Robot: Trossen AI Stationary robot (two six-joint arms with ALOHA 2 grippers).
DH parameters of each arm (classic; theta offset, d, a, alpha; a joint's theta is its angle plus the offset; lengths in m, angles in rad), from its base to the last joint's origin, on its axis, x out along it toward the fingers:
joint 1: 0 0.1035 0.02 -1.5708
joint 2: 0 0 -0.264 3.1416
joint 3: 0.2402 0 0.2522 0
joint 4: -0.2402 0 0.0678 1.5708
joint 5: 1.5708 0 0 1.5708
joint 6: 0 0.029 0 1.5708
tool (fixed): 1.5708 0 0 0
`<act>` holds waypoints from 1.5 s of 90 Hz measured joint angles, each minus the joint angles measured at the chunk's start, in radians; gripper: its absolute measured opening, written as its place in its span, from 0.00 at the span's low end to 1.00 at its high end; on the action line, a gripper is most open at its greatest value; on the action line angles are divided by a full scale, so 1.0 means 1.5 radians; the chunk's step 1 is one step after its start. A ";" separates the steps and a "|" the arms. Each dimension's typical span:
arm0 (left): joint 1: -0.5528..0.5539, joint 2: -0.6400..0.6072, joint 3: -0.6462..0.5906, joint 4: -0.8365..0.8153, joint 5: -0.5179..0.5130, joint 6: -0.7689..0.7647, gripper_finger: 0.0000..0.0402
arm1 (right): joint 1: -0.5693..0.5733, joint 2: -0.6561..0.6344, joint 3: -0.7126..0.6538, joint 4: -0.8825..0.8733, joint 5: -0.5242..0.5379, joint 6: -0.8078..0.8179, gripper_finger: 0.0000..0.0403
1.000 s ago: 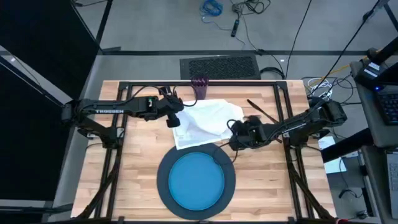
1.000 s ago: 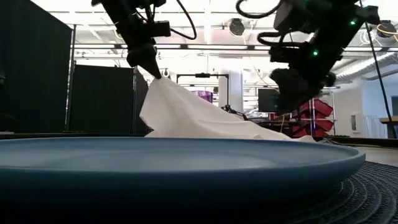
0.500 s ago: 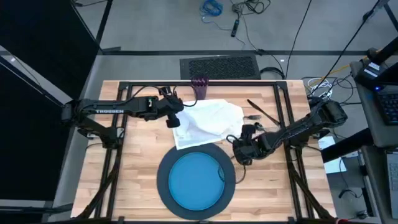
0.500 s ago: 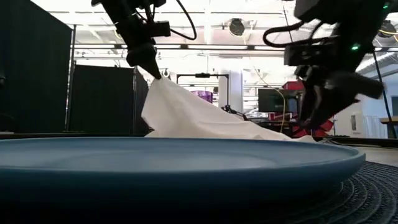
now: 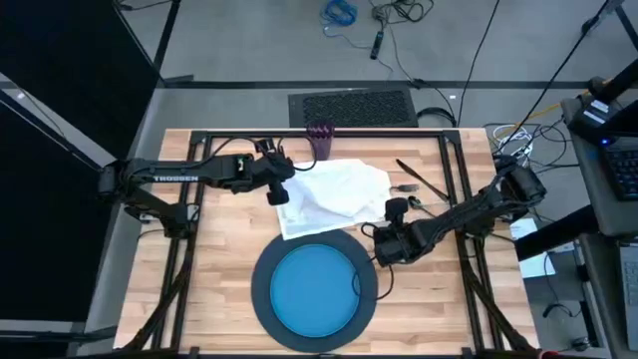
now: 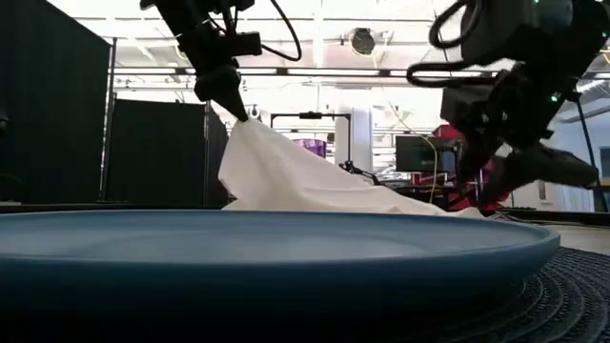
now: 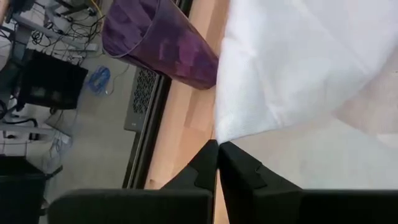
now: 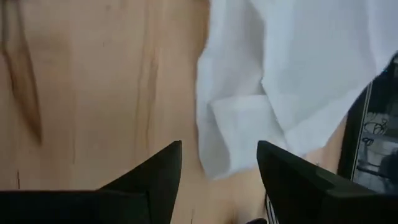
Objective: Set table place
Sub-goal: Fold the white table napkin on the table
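A white napkin lies crumpled on the table, with its left corner raised by my left gripper, which is shut on it. In the low view the napkin slopes down from that gripper to the wood. My right gripper hovers open beside the charger's right rim, and the napkin's near right corner lies on the table just ahead of its fingers. The blue plate sits on the charger. The purple cup stands at the far edge. My left gripper pinches a corner of the napkin between its two shut fingers, coming from above and slanting down. The corner is lifted clear of the table. The cloth hangs from it like a tent, with its other end on the wood.
Cutlery lies on the table's far right, beyond the napkin. The black metal frame runs along the table's edges. Bare wood shows left of the charger and on the near right.
My right gripper has moved from the napkin's right side toward the table's near edge, ending beside the charger's right rim. The left gripper and the raised napkin corner have kept still.
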 joint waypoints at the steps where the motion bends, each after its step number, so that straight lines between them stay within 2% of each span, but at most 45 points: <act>1: 0.000 0.000 0.000 0.000 0.000 0.000 0.00 | 0.000 0.003 0.000 0.000 0.002 0.001 0.49; 40: 0.000 0.000 0.000 0.000 0.000 0.000 0.00 | -0.058 0.095 0.001 0.016 0.033 0.001 0.49; 71: 0.001 0.000 0.000 0.000 0.000 0.004 0.00 | -0.035 0.054 0.000 0.022 -0.007 0.003 0.49; 89: 0.001 0.000 0.000 0.000 0.005 0.002 0.00 | -0.029 0.040 0.000 0.017 0.013 0.006 0.49; 115: 0.000 0.000 0.000 0.000 0.010 -0.001 0.00 | -0.061 0.040 0.000 0.014 0.035 0.009 0.48; 135: 0.001 0.000 0.000 0.000 0.010 -0.001 0.00 | -0.079 0.040 0.000 0.014 0.023 0.004 0.44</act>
